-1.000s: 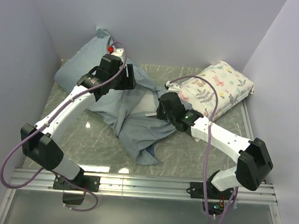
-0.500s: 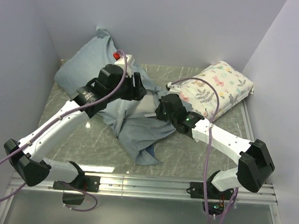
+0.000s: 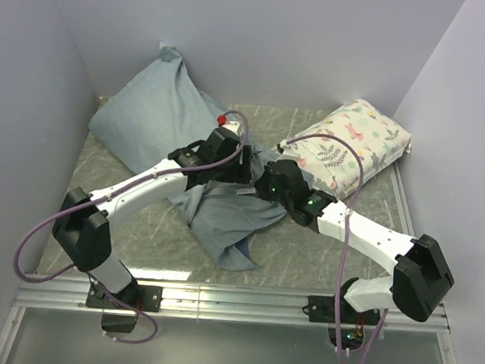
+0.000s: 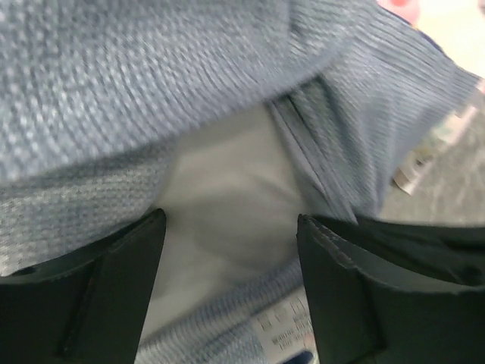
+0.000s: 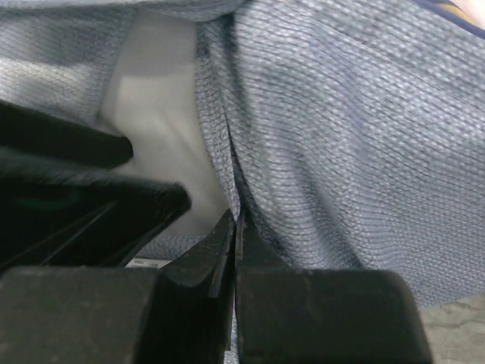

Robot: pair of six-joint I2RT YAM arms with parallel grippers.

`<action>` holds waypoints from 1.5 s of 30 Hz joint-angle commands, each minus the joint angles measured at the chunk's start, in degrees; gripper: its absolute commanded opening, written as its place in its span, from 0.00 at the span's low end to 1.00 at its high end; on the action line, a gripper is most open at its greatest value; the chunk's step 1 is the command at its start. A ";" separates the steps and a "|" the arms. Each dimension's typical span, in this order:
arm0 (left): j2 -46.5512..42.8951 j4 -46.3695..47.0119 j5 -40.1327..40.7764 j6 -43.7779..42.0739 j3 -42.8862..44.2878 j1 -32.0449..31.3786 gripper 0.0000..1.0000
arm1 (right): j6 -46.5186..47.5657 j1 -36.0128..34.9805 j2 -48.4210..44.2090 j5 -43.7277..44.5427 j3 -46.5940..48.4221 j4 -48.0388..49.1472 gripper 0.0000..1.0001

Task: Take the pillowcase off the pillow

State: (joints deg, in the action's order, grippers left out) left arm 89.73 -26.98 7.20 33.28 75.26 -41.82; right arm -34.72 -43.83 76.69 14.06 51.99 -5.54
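The pillowcase [image 3: 160,114] shows its paler grey-blue inner side, bulging at the back left and trailing limp toward the table's middle. The white pillow [image 4: 227,189] shows through the case's opening. My left gripper [image 3: 242,169] is open, its jaws straddling the bare white pillow at the opening [image 4: 231,220], with a care label just below. My right gripper [image 3: 263,183] is close beside it, shut on the pillowcase's hem [image 5: 235,220]. In the right wrist view the pillowcase [image 5: 341,152] lies to the right and the pillow [image 5: 159,98] to the upper left.
A smaller white pillow printed with flowers and leaves [image 3: 357,144] lies at the back right against the wall. Pale walls close in the left, back and right sides. A loose flap of the case [image 3: 230,244] lies toward the front rail.
My left arm has swung right and down from over the pillow's bulk to the case's opening beside the right gripper. The right gripper has shifted only slightly.
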 commanded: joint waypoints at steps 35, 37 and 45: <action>-2.34 -3.52 13.20 -0.85 6.48 9.47 0.00 | 2.38 8.50 -4.97 1.84 -8.30 -1.23 0.00; -4.64 -3.60 11.70 -0.24 6.12 12.02 0.00 | 2.55 9.12 -3.92 1.49 -8.92 -0.79 0.00; -14.14 -1.67 3.00 2.93 6.56 17.56 0.00 | 1.50 10.26 2.76 1.05 -11.38 2.99 0.00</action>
State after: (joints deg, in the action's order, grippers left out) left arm 81.76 -32.69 5.48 36.07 79.72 -28.36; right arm -34.98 -36.14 75.92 9.47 44.16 4.67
